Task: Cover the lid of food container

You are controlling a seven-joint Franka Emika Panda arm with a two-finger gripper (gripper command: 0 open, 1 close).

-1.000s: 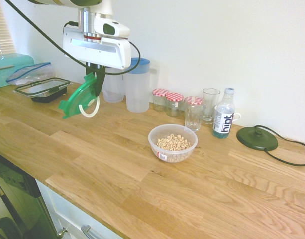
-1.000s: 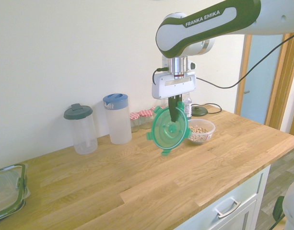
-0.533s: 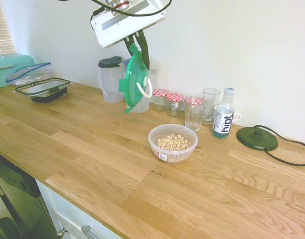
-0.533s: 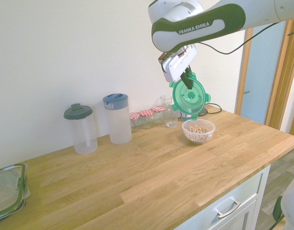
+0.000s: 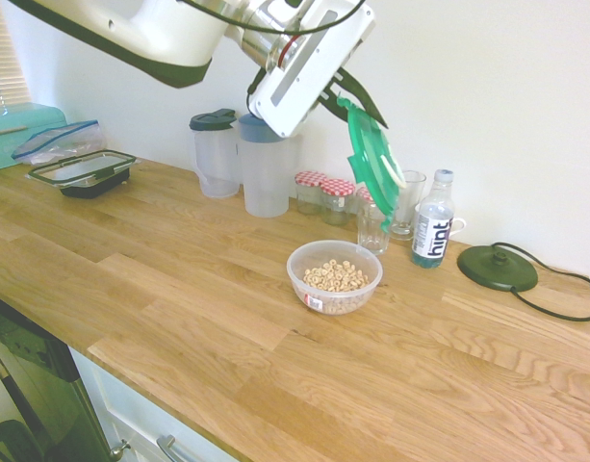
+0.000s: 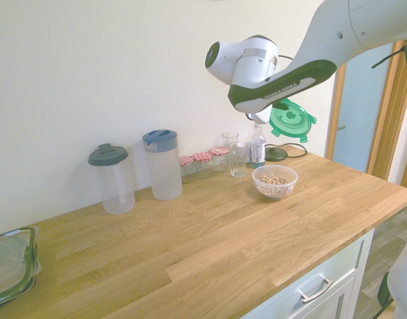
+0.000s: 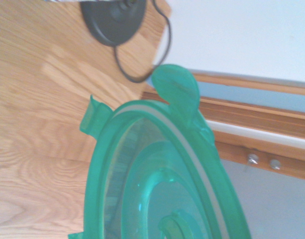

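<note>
Pincer [image 5: 347, 96] clamped shut on rim of round translucent green plastic lid [image 5: 373, 162]. We judge lid light, stiff, slick; edge hold suits. Small clear plastic cereal tub [image 5: 334, 276] on counter [image 5: 179, 298] below pincer.

A round translucent green lid [image 5: 374, 162] with snap tabs at its rim and a white ring mark hangs tilted in mid-air, well above the wooden countertop and higher than the food container [image 5: 334, 276]. The small clear plastic tub, a label on its side, stands open and upright on the counter, cereal rings visible inside. The lid's ribbed face takes up the lower middle of the wrist view [image 7: 157, 179].
</note>
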